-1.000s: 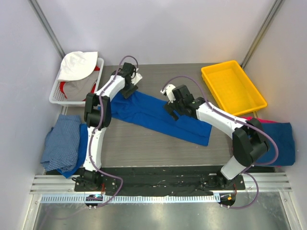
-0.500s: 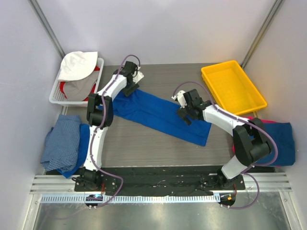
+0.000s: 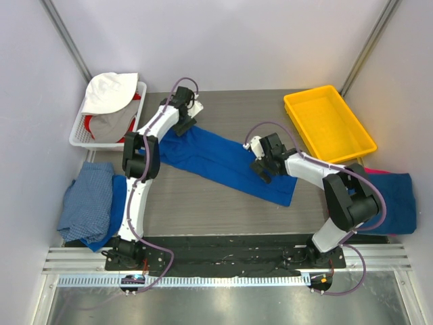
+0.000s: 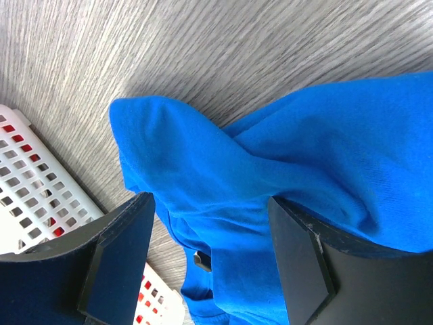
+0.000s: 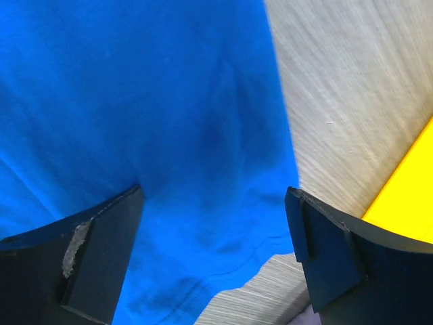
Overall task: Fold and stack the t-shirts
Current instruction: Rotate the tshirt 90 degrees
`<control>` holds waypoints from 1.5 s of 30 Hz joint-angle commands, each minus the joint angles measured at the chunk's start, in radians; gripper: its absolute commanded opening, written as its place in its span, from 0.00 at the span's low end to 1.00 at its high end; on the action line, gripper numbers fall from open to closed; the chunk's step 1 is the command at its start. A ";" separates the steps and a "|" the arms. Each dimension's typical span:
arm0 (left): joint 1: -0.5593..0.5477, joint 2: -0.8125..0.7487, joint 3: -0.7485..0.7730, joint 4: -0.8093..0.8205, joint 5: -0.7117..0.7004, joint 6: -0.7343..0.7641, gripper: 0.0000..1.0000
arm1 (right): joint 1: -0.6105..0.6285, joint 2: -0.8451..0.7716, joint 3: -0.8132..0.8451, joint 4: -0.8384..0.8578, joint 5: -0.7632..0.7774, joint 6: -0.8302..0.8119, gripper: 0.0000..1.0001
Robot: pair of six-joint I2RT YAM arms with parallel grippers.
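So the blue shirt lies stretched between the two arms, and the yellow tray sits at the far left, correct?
No: the top view shows the yellow tray at the far right. The blue shirt does lie stretched as you say.

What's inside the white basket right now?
The basket holds a white cloth on top, over grey cloth and a bit of red cloth. Anything deeper is covered.

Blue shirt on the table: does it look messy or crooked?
Yes, a bit. The royal blue cloth t-shirt lies slanted across the grey wooden table as a long strip, and its end near the white plastic basket is bunched up in a lump instead of flat. Nothing looks torn or spilled.
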 commanded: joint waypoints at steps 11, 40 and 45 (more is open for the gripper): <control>-0.028 0.079 0.059 0.078 -0.025 0.033 0.73 | 0.014 0.035 -0.035 -0.006 -0.139 0.040 0.96; -0.213 0.319 0.263 0.464 -0.070 0.300 0.86 | 0.391 -0.024 -0.034 -0.111 -0.206 0.160 0.95; -0.223 0.344 0.283 0.536 -0.064 0.344 0.90 | 0.452 -0.001 0.001 -0.132 -0.257 0.192 0.95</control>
